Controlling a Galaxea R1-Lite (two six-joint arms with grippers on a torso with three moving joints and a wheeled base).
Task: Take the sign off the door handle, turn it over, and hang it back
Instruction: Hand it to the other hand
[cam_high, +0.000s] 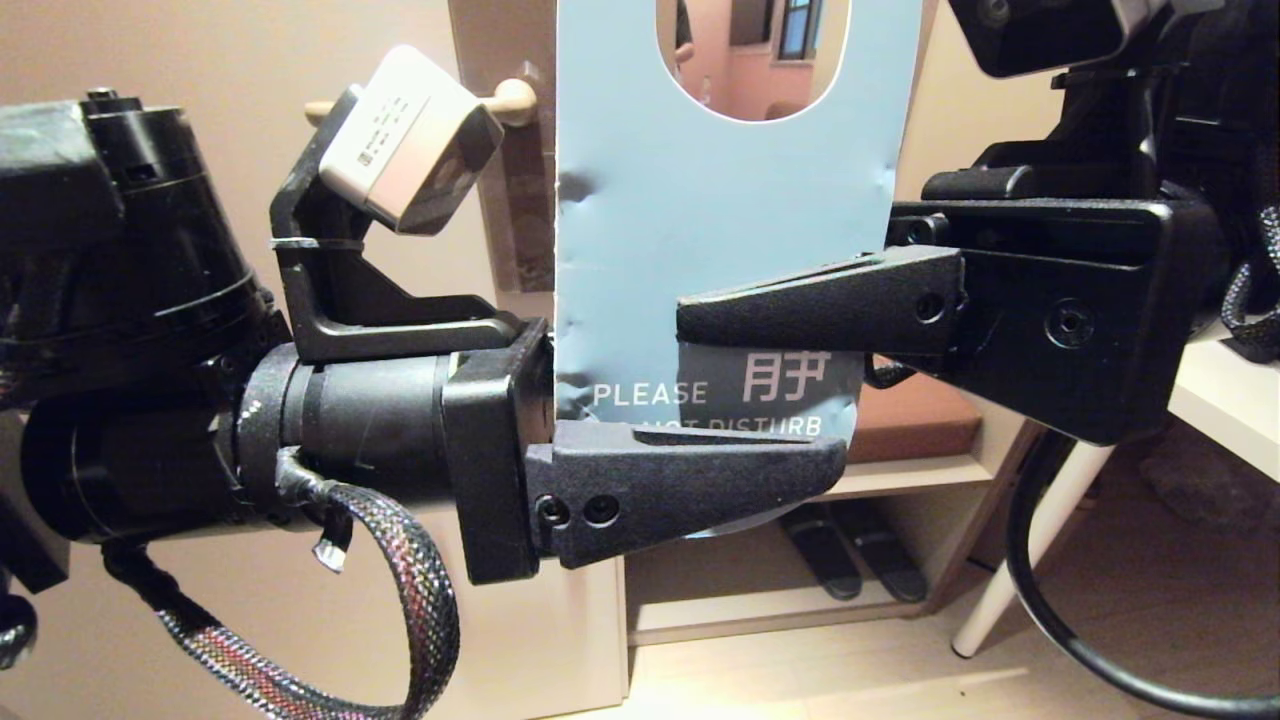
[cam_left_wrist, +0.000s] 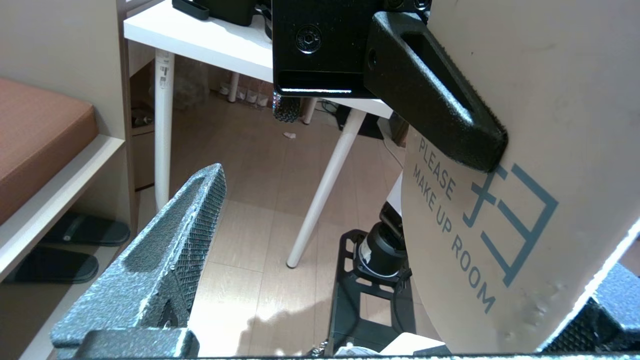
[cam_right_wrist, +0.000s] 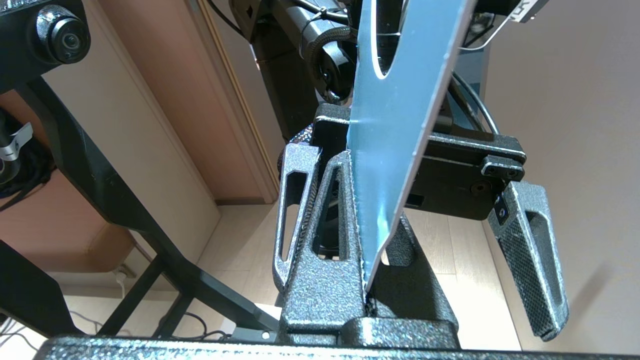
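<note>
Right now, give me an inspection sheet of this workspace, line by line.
Surface: no worktop in use; the sign is held in the air in front of the door.
Job's things: sign off the door handle, upright, blue "DO NOT DISTURB" face toward the head camera, white "MAKE UP ROOM" face behind.
Clutter: slippers under the cushioned bench.
Hands: right hand shut on the sign's lower part; left hand open, fingers either side of its bottom end.
Cables: braided sleeve on the left arm; black cable below the right.
Surroundings: white table, wood floor.
</note>
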